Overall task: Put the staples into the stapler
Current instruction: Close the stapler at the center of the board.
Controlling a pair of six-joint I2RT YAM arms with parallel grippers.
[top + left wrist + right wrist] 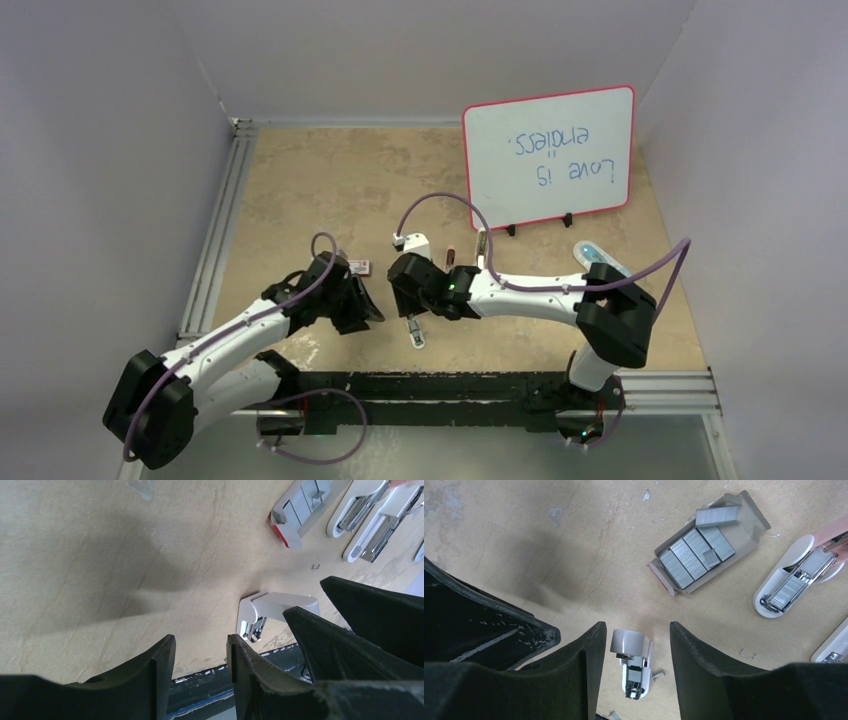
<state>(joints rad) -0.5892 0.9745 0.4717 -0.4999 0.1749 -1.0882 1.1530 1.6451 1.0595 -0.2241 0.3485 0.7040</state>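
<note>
Staples point(696, 547) lie in the grey tray point(750, 526) on the bench point(499, 540), beside the opened stapler point(791, 582). Right pincer point(634, 637) and left pincer point(200, 647) are spread, holding nothing. Judged step: strip pickup, not begun; next move needs the right pincer to close on the small white stapler.

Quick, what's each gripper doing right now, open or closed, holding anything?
Left gripper: open, holding nothing.
Right gripper: open, over the small white stapler, not clamped on it.
</note>
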